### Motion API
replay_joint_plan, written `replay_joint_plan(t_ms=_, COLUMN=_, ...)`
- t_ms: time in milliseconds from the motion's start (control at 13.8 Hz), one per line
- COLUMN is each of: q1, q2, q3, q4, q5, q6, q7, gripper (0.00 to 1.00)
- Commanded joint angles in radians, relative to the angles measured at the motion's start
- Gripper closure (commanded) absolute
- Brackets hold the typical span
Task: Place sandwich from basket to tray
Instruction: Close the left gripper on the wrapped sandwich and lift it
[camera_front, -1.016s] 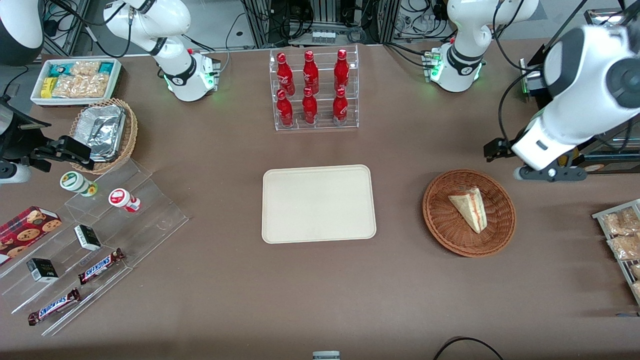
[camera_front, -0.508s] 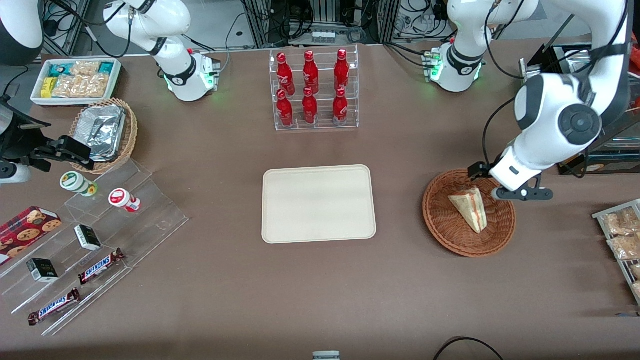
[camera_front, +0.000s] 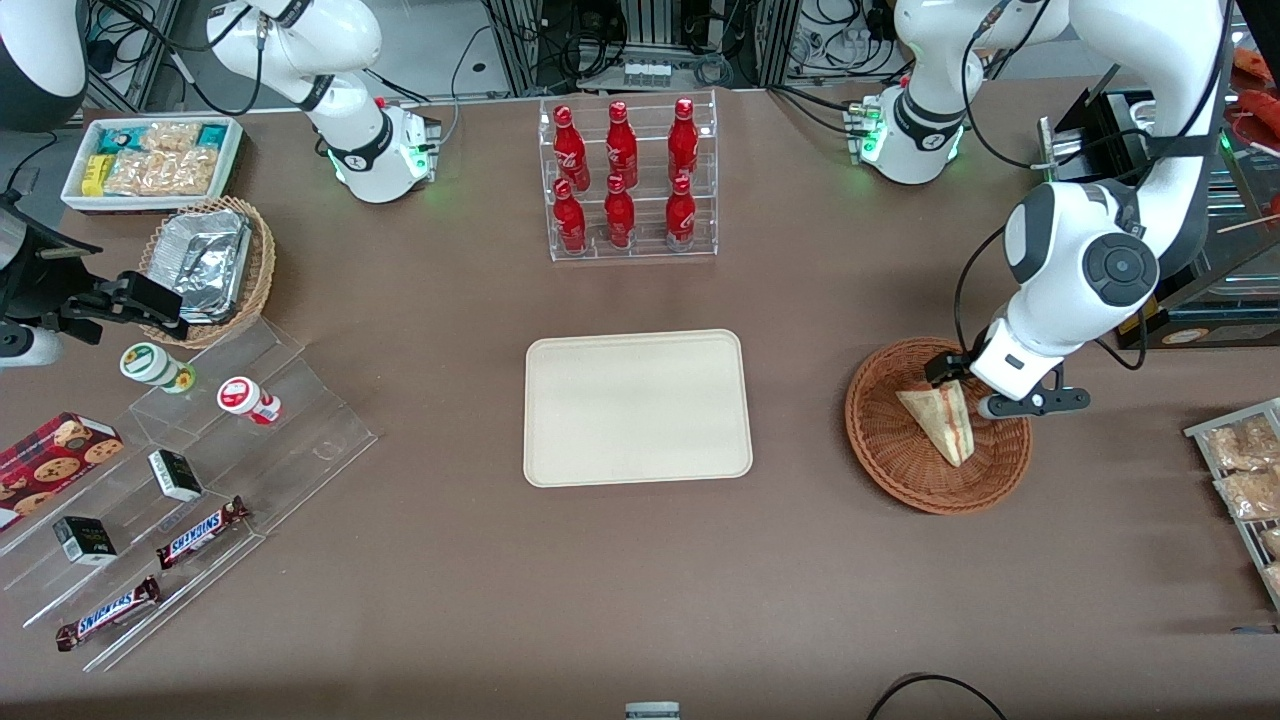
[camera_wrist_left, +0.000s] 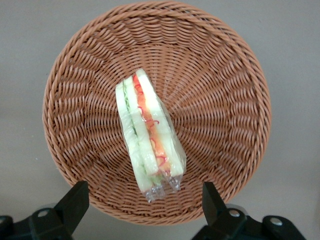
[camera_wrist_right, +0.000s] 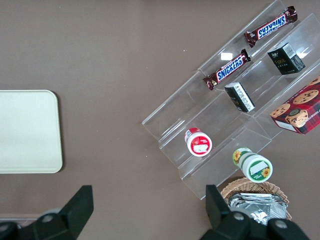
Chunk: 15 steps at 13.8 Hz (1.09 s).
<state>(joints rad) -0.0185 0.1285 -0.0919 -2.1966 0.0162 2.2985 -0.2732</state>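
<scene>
The sandwich (camera_front: 944, 425), a plastic-wrapped wedge of pale bread with a red and green stripe, lies in the reddish-brown wicker basket (camera_front: 885, 440) toward the working arm's end of the table. The left wrist view shows the sandwich (camera_wrist_left: 149, 135) in the middle of the basket (camera_wrist_left: 220, 95). My gripper (camera_front: 962, 385) hovers open well above the basket's middle, over the sandwich's wide end. Its black fingers (camera_wrist_left: 75, 202) stand wide apart with nothing between them. The cream-beige tray (camera_front: 637, 407) lies empty at the table's middle.
A clear rack of red bottles (camera_front: 628, 180) stands farther from the front camera than the tray. Packaged snacks (camera_front: 1240, 470) lie at the working arm's table edge. Toward the parked arm's end are a clear stepped shelf (camera_front: 200, 480) with snacks, a tan foil basket (camera_front: 210, 265) and a white snack box (camera_front: 150, 160).
My gripper has come almost straight down over the basket. It now hovers over the sandwich's wide end. The sandwich has not moved.
</scene>
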Motion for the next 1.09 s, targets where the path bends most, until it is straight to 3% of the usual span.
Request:
replay_joint_plan(t_ms=0, q1=-0.001, q2=0.014, q3=0.001, q4=-0.012, q5=-0.004, q6=0.067, q7=-0.176, gripper=0.0)
replay_joint_plan(t_ms=218, q1=-0.003, q2=0.043, q3=0.001, q4=-0.037, q5=-0.004, q6=0.169, q7=-0.354, gripper=0.0)
replay_joint_plan(t_ms=871, q1=-0.003, q2=0.129, q3=0.001, q4=-0.046, q5=-0.004, q6=0.219, q7=-0.385, gripper=0.01)
replay_joint_plan(t_ms=944, q1=-0.003, q2=0.129, q3=0.001, q4=-0.046, q5=-0.004, q6=0.22, q7=-0.383, gripper=0.26)
replay_joint_plan(t_ms=1016, q1=-0.003, q2=0.128, q3=0.001, q4=-0.048, q5=-0.004, q6=0.217, q7=-0.382, gripper=0.68)
